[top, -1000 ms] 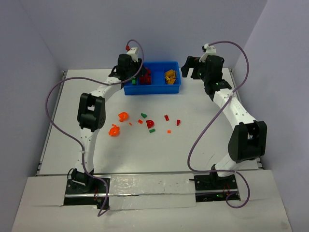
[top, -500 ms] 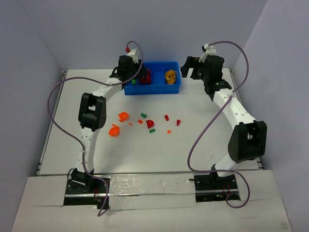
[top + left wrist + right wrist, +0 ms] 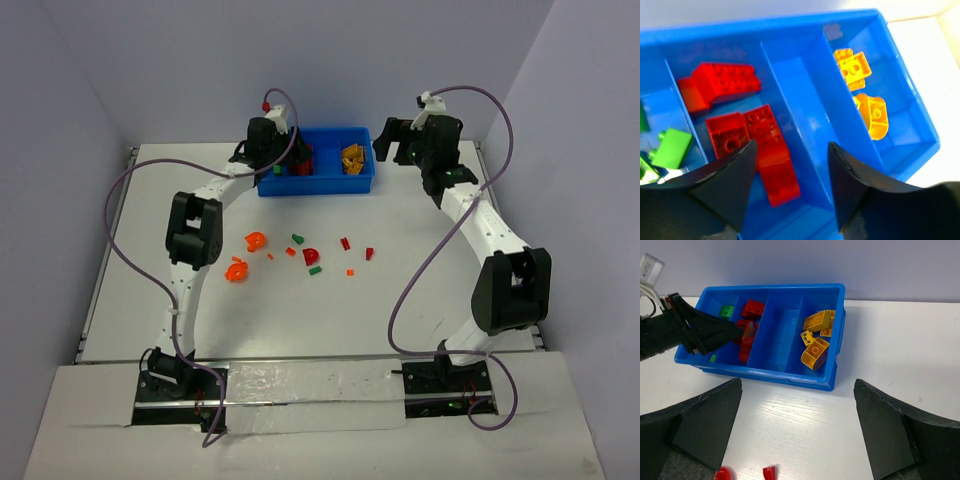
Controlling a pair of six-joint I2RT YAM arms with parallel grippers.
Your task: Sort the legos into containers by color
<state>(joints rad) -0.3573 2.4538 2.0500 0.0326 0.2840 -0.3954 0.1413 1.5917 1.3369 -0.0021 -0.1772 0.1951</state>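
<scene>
Four thin-walled compartments form the glossy blue plastic tray (image 3: pixel 316 186) at twelve o'clock on the white table (image 3: pixel 260 310), keeping studded legos (image 3: pixel 725 82) apart as green, red and yellow. Loose pieces (image 3: pixel 311 256), one a curved orange arch (image 3: pixel 256 240), lie scattered at its six o'clock. The left gripper (image 3: pixel 790 150) hangs spread over the red blocks, and the right gripper (image 3: pixel 797 385), at the tray's three o'clock, is spread too, both holding nothing.

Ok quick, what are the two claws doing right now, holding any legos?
Left gripper: open, holding nothing.
Right gripper: open, holding nothing.
</scene>
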